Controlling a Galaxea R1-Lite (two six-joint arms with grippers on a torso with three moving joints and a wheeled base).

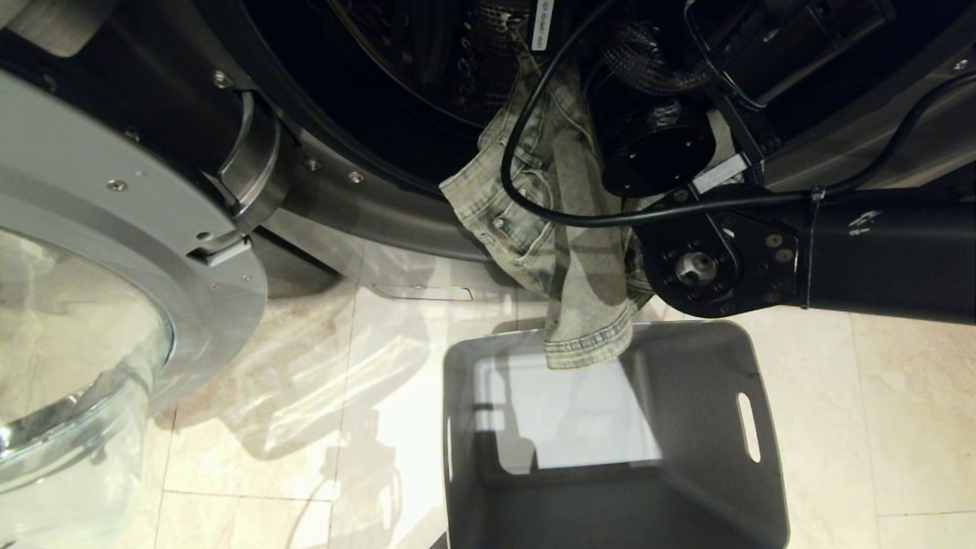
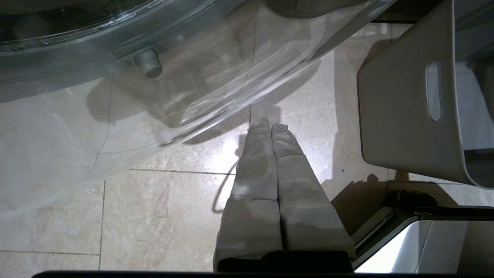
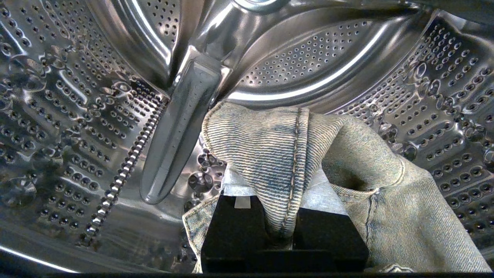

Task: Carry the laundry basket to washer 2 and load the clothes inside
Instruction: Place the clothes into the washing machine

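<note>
- We have our right end effector [image 3: 283,227] inside the drum [image 3: 96,96] of the washer [image 1: 366,198], its jaws clamped on a fold of the clothes [image 1: 564,252] along a seam.
- The clothes are half in: the gripped part is within the drum, while the rest drapes over the lower lip of the opening and the hem hangs down into the basket [image 1: 709,457].
- We judge the denim to be soft and limp but fairly weighty for cloth; it will sag, drag on the lip and may slide back out if let go too near the opening.
- The thick seam or the waistband looks the surest place to hold, as the cloth bunches there and should not slip.
- The basket stands on the floor [image 1: 877,427] just before the washer, with nothing else seen in it; its stiff walls and slot handles suit a firm grip.
- Our left end effector [image 2: 270,129] hangs pressed shut and holding nothing over the floor, beside the basket and below the open glass door [image 1: 91,320].
- The floor is glossy pale tile, likely slippery for the basket; the door hems in the left side.
</note>
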